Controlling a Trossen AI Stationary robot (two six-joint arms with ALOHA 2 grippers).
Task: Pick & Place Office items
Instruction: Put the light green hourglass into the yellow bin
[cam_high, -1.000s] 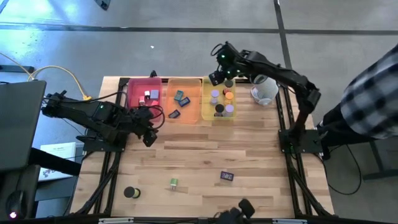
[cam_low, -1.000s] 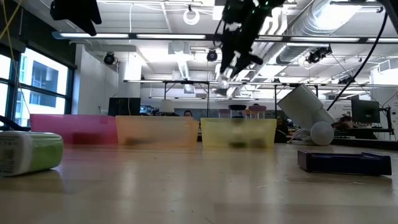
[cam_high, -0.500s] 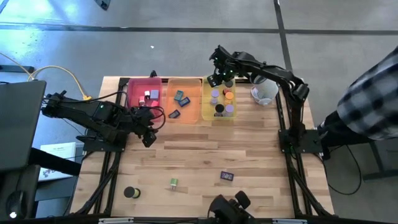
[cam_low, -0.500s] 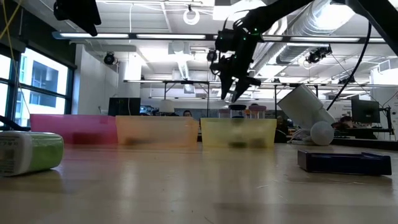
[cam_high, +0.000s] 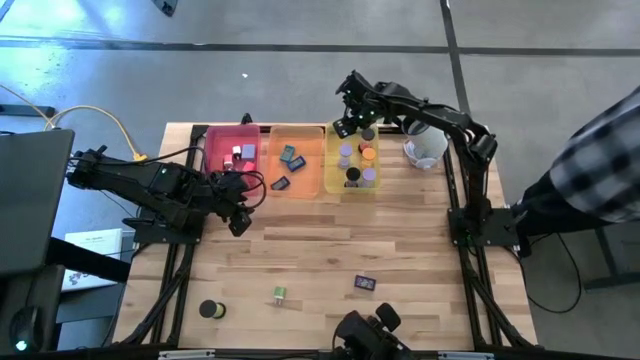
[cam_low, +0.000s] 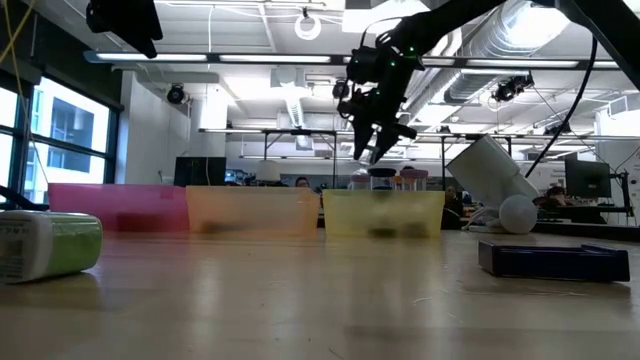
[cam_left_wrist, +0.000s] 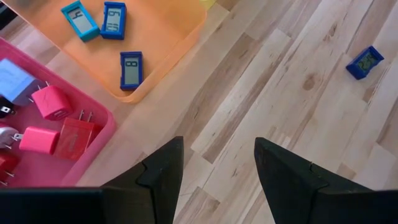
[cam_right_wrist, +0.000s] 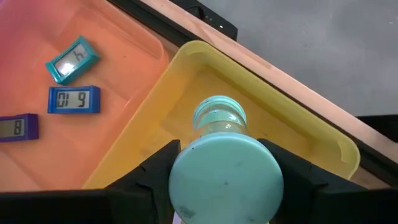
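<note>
Sorting mostly done — trays at 12 o'clock hold many pieces. Right gripper (cam_right_wrist: 225, 180) pinches teal cylinder (cam_right_wrist: 225, 177) over yellow tray (cam_high: 333, 160). Left gripper (cam_left_wrist: 217, 165) spread, empty. Three pieces (cam_high: 365, 284) left at 6 o'clock.

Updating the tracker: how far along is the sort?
Mostly done: pink tray, orange tray and yellow tray all hold items. In hand: the right tool holds a teal-capped cylinder above the yellow tray. Left: black cylinder, green block, blue rectangle. The left tool waits open.
</note>
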